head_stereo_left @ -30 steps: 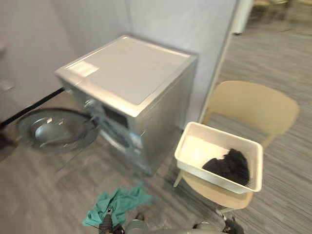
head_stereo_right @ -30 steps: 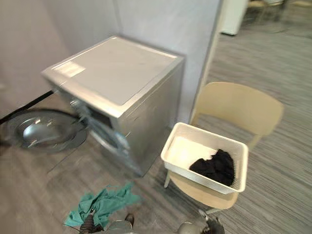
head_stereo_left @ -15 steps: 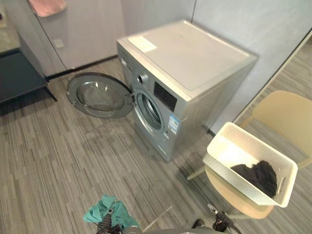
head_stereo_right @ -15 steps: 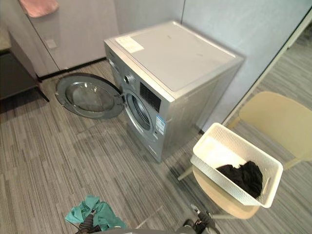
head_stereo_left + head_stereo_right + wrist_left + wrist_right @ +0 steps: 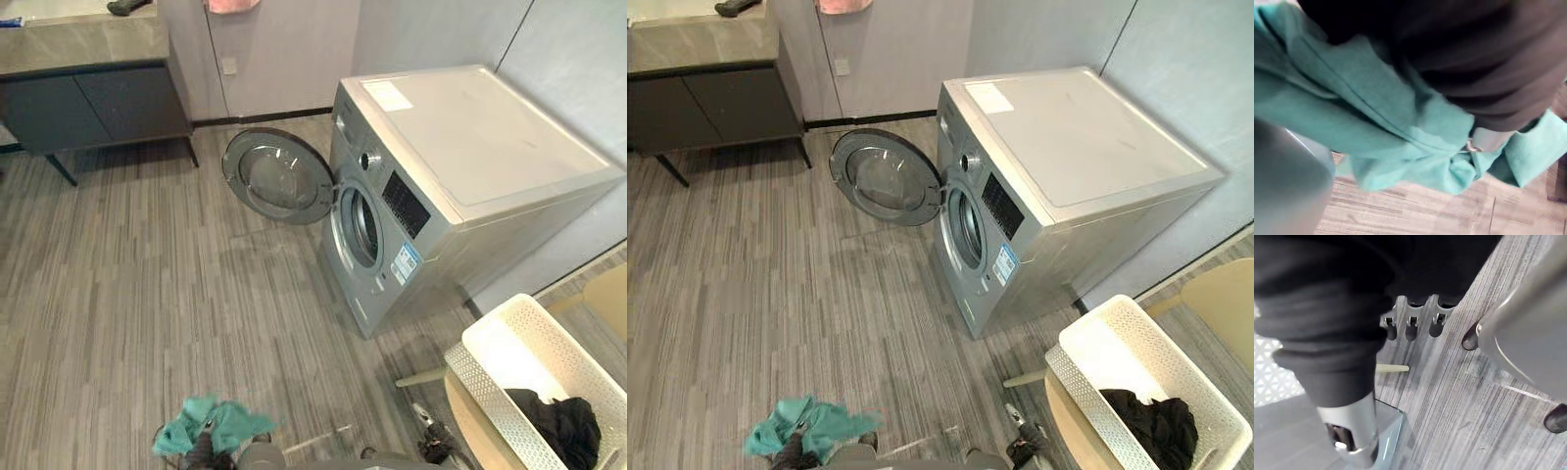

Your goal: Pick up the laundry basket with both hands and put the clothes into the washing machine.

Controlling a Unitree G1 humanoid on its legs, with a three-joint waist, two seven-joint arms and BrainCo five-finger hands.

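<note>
Left hand (image 5: 201,448): swathed in teal cloth (image 5: 230,423), soft, crumpled; gripping it.
Washing machine (image 5: 470,166): grey metal box, round door (image 5: 279,176) open.
Right hand (image 5: 1410,325): relaxed, empty, apart from basket.
Basket (image 5: 485,406): white perforated plastic, on beige chair (image 5: 467,423), black clothes (image 5: 554,426) inside.

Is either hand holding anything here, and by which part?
The left hand grips the teal cloth by a bunched fold; the right hand holds nothing.
</note>
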